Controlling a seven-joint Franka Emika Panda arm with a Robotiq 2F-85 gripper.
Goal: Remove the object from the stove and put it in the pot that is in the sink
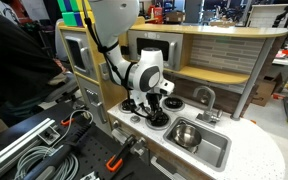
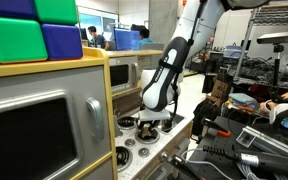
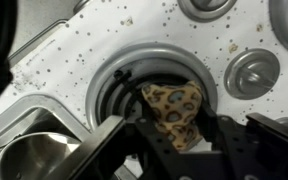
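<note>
The object [image 3: 174, 108] is a tan lump with leopard spots, lying on a black burner [image 3: 124, 85] of the white stove [image 3: 74, 60]. My gripper [image 3: 172, 135] is down over that burner, its two black fingers pressed against either side of the object. In both exterior views the gripper [image 1: 156, 108] [image 2: 149, 122] sits low on the stove [image 1: 134, 118] and in the first it hides the object. The shiny steel pot [image 1: 184, 133] stands in the silver sink [image 1: 219, 152] beside the stove. In the wrist view the pot [image 3: 29, 160] is at the lower left.
A curved grey faucet [image 1: 206, 98] rises behind the sink. A grey microwave-like box [image 2: 34, 130] stands beside the stove. Silver knobs [image 3: 252, 70] sit near the burner. Cables and tools [image 1: 34, 150] lie in front of the toy kitchen.
</note>
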